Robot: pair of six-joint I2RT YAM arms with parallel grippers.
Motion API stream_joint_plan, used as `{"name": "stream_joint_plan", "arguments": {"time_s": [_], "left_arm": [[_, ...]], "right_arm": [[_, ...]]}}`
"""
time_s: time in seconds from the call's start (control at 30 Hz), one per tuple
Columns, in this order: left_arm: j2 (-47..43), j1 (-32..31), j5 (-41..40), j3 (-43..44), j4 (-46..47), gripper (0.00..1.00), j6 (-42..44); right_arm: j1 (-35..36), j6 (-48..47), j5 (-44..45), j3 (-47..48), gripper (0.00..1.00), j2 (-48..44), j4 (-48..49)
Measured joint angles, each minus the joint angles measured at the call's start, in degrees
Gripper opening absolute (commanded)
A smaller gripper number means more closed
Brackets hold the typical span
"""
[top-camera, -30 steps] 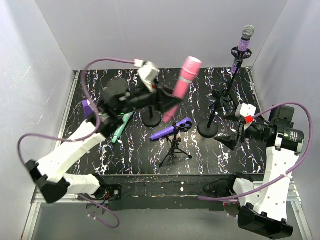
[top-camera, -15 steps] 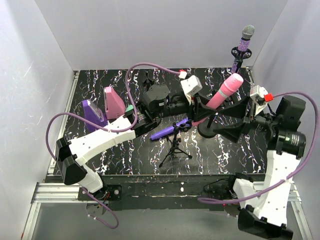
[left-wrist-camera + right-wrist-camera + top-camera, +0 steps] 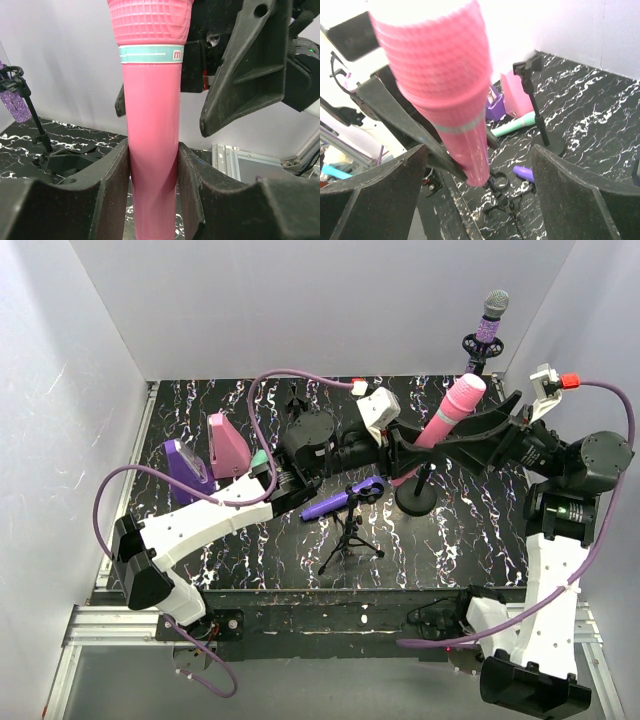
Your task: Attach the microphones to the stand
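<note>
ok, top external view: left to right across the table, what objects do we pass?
purple wedge-shaped box → pink wedge-shaped box → plain purple microphone → pink microphone → glittery purple microphone. Mint microphone left out because it is mostly hidden.

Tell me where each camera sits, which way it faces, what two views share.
Top external: above and behind the robot, looking down at the marbled table; left arm and right arm show.
Left wrist: on the left wrist, looking along the left pincer, shut on the pink microphone; both fingers show.
Right wrist: on the right wrist, looking out through the open right pincer at that microphone's head.
Shared: both wrist views show the pink microphone, from opposite sides.
</note>
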Motion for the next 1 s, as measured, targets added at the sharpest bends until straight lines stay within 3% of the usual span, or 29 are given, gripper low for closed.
{"name": "stream_joint_plan", "arguments": {"time_s": [0.17,0.27,0.4,0.47,0.53,0.6,0.63,0.8,0.83,0.9,0.93,1.0], "left_arm": [[0.0,-0.5,-0.6,-1.2,0.5,0.00,-0.6],[0.0,-1.0,-0.9,-1.4,0.8,0.00,-0.8],[-0.1,-1.3,-1.2,-1.7,2.5,0.00,-0.9],[-0.3,-1.3,-2.0,-1.9,2.7,0.00,-1.6],[-0.5,-0.9,-3.1,-2.2,2.2,0.00,-2.3],[-0.5,-0.7,-3.9,-2.7,2.2,0.00,-2.3],[-0.7,-0.7,-4.2,-2.9,2.1,0.00,-2.3],[-0.8,-1.3,-4.3,-3.3,2.1,0.00,-1.4],[-0.8,-1.4,-4.3,-3.4,2.1,0.00,-1.3],[-0.9,-1.5,-4.3,-3.7,2.1,0.00,-1.2],[-0.9,-1.6,-4.5,-3.7,2.0,0.00,-1.2],[-1.0,-1.6,-4.4,-3.7,2.1,0.05,-1.6]], "right_arm": [[4.8,0.7,6.4,0.1,0.86,-1.2,2.9],[9.8,-2.2,9.6,0.3,0.66,-1.7,2.5],[13.0,-4.4,13.6,0.8,0.31,-0.4,2.3],[14.2,-5.2,14.8,0.8,0.25,0.7,2.7],[15.3,-6.2,15.4,0.9,0.29,2.0,3.3],[16.0,-6.7,15.5,1.0,0.54,2.9,3.1],[16.2,-6.9,15.5,1.0,0.59,3.1,2.8],[17.5,-6.5,15.7,1.0,0.59,3.3,2.0],[17.7,-6.5,15.7,1.0,0.54,3.3,2.0],[17.9,-6.8,15.4,1.0,0.26,3.3,1.9],[17.9,-7.1,15.2,1.0,0.16,3.4,1.9],[18.1,-8.0,15.0,1.0,0.04,3.6,2.2]]}}
